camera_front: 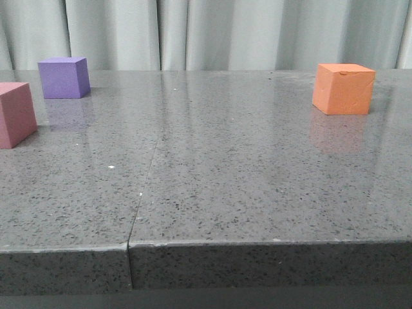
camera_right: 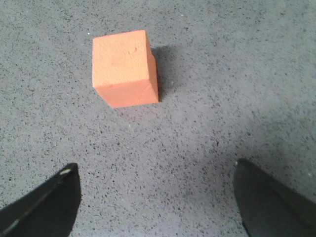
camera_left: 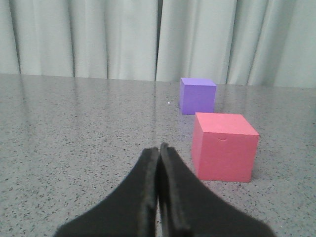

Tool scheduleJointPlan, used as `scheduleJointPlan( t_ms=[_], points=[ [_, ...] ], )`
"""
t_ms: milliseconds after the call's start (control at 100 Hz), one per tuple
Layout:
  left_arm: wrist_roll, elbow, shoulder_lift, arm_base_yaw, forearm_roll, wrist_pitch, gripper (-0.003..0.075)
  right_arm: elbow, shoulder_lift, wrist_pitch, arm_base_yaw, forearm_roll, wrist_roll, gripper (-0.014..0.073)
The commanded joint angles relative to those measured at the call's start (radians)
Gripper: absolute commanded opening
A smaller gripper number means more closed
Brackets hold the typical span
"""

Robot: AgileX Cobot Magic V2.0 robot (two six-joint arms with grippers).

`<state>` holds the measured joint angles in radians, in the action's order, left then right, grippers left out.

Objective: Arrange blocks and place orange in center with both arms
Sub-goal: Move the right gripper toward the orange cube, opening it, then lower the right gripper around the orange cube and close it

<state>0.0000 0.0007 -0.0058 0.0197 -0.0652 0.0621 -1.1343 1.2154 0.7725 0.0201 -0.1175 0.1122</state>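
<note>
The orange cube (camera_front: 344, 88) stands at the right back of the table; the right wrist view shows it (camera_right: 125, 67) from above, beyond my right gripper (camera_right: 156, 170), which is wide open and empty over bare table. The purple cube (camera_front: 64, 77) stands at the left back, and the pink cube (camera_front: 15, 114) at the left edge of the front view, partly cut off. In the left wrist view my left gripper (camera_left: 159, 148) is shut and empty, low over the table; the pink cube (camera_left: 223, 146) stands just ahead beside its tips, the purple cube (camera_left: 197, 96) further on. Neither gripper shows in the front view.
The grey speckled table (camera_front: 212, 174) has a seam (camera_front: 145, 187) running front to back left of the middle, and its front edge (camera_front: 257, 243) is close to the camera. A pale curtain (camera_front: 206, 32) hangs behind the table.
</note>
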Motion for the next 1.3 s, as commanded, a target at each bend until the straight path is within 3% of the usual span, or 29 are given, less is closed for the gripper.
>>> scheduleJointPlan(
  t_ms=[0, 420, 800, 1290],
  points=[
    [-0.007, 0.04, -0.03, 0.004, -0.01, -0.079, -0.002, -0.084, 0.019, -0.013, 0.018, -0.014, -0.008, 0.0644],
    [-0.007, 0.04, -0.03, 0.004, -0.01, -0.079, -0.002, -0.453, 0.312, 0.271, 0.076, -0.019, -0.008, 0.0644],
    [-0.007, 0.04, -0.03, 0.004, -0.01, -0.079, -0.002, -0.733, 0.541, 0.425, 0.08, -0.038, -0.008, 0.0644],
    [-0.007, 0.04, -0.03, 0.004, -0.01, -0.079, -0.002, -0.822, 0.703, 0.432, 0.08, -0.02, -0.008, 0.0644]
  ],
)
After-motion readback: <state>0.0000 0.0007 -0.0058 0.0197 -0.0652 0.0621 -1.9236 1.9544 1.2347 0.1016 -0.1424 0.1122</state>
